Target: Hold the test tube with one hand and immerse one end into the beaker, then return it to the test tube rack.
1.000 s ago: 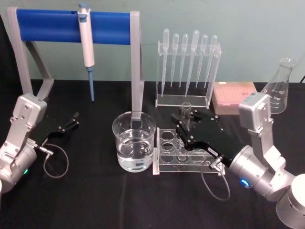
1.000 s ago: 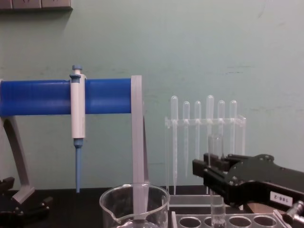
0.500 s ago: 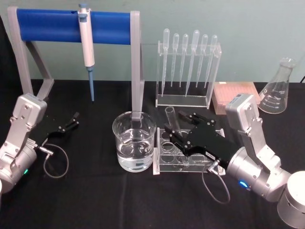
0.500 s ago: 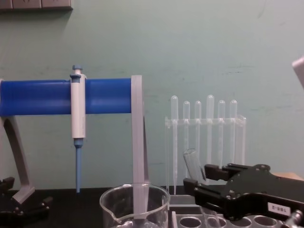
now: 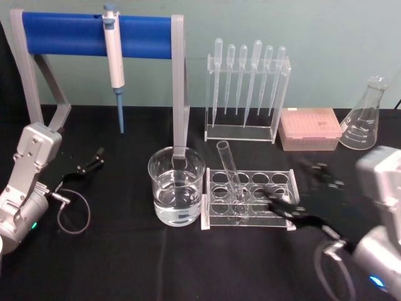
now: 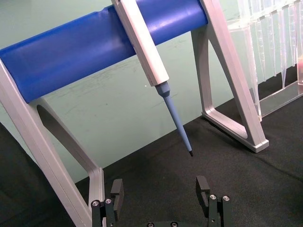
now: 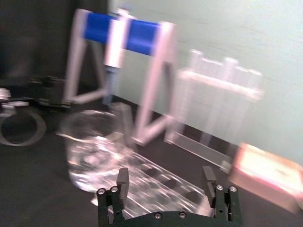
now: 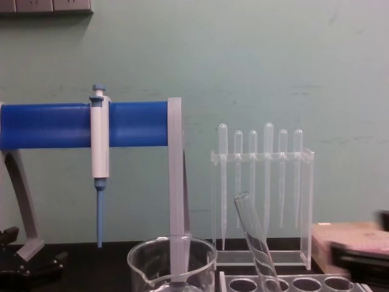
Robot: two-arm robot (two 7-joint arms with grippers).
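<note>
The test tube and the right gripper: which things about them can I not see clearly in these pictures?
- Head view: the test tube leans in the clear rack; its lower end blends into the acrylic, so which hole holds it is unclear.
- Chest view: the tube's bottom is cut off by the lower edge.
- Head view: the right gripper is motion-blurred; its outline is vague.
- Right wrist view: the beaker and rack are smeared; the water level is unreadable.

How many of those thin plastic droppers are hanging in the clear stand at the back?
6, hanging side by side in the clear stand behind the test tube rack: pipettes. None looks hidden.
</note>
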